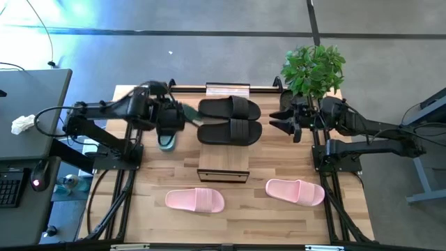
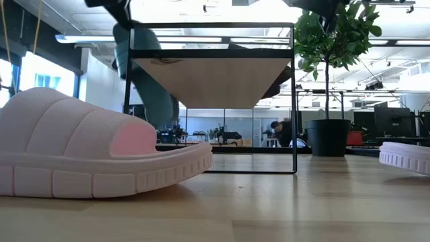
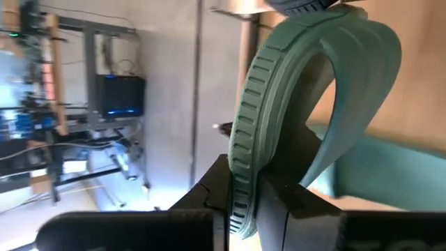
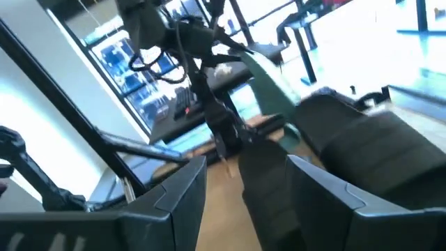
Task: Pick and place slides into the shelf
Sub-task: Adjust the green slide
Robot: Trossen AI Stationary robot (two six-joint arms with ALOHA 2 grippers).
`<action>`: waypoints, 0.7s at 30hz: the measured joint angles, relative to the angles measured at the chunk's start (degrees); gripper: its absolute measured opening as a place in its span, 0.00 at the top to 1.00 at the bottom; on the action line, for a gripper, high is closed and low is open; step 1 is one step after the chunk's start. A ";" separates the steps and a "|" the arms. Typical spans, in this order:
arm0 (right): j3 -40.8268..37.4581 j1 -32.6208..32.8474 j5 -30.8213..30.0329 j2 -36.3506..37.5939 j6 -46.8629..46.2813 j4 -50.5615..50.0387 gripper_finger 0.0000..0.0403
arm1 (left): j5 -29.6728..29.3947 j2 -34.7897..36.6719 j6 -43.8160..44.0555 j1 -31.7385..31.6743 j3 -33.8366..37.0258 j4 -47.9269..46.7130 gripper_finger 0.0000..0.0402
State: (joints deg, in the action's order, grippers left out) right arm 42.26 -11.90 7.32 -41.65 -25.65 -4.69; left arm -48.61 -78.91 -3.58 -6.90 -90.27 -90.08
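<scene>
A robotics lab or open-plan tech office. Two dark robot arms are mounted on black metal frames beside a light wood surface standing on a grey concrete floor. A neighbouring desk carries a keyboard. Beyond the surface, the low view shows ceiling strip lights, glass partitions, computer monitors and a potted plant.
</scene>
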 joint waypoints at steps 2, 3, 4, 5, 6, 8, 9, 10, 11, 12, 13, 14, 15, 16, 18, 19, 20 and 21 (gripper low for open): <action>0.00 -0.08 -0.24 -0.53 -0.02 1.36 0.54 | -1.59 0.00 -3.00 -2.03 -1.84 0.02 0.94; 0.00 -0.11 -0.28 -0.90 -0.29 2.08 0.54 | -1.99 0.00 -4.38 -3.13 -2.64 0.05 0.94; 0.00 -0.11 -0.40 -1.39 -0.68 2.53 0.54 | -2.18 0.00 -5.93 -4.25 -3.30 0.08 0.94; 0.00 -0.11 -0.48 -2.02 -1.17 2.83 0.54 | -2.15 0.02 -7.51 -5.42 -3.80 0.08 0.94; 0.00 -0.09 -0.47 -2.62 -1.58 2.90 0.54 | -2.14 0.02 -9.02 -6.58 -4.05 0.09 0.94; 0.00 -0.08 -0.37 -4.45 -2.65 2.75 0.54 | -1.97 0.02 -11.74 -8.57 -4.10 0.08 0.94; 0.00 -0.08 0.03 -5.49 -2.86 2.69 0.54 | -1.97 0.02 -12.99 -9.47 -4.10 0.07 0.94; 0.00 -0.08 0.48 -6.51 -2.88 2.63 0.54 | -2.02 0.02 -14.00 -10.27 -4.10 0.05 0.94; 0.00 -0.08 1.10 -7.60 -2.87 3.05 0.54 | -2.29 0.02 -14.71 -10.95 -4.13 0.04 0.94; 0.00 -0.06 2.05 -8.70 -2.91 3.77 0.54 | -2.61 0.01 -15.33 -11.56 -4.32 0.02 0.94; 0.00 -0.06 2.86 -9.76 -2.93 4.97 0.54 | -2.74 -0.04 -15.81 -12.09 -4.82 0.00 0.94; 0.00 -0.05 3.23 -10.73 -2.95 7.04 0.54 | -2.99 -0.04 -16.35 -12.49 -5.58 0.02 0.94; 0.00 -0.04 3.36 -11.51 -2.90 9.64 0.54 | -3.23 -0.04 -16.56 -12.82 -6.62 0.00 0.94; 0.00 -0.05 3.40 -12.20 -2.81 12.43 0.54 | -3.47 -0.04 -16.56 -13.08 -7.88 0.00 0.94; 0.01 -0.56 3.42 -13.58 -2.22 17.16 0.54 | -3.57 -0.04 -16.63 -13.02 -10.93 0.07 0.94; 0.21 -0.99 3.46 -14.26 -1.56 18.32 0.54 | -3.55 -0.04 -17.05 -13.01 -12.76 0.03 0.94; 0.95 -1.52 3.42 -14.99 -1.15 17.87 0.54 | -3.40 -0.04 -17.60 -12.98 -14.70 0.05 0.94; 2.11 -2.04 3.26 -15.84 -0.24 16.83 0.54 | -3.17 -0.02 -18.13 -12.96 -16.65 0.09 0.94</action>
State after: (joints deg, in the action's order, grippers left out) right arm 44.37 -13.95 10.58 -57.49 -25.89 12.15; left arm -51.78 -78.93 -21.71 -19.86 -106.91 -90.00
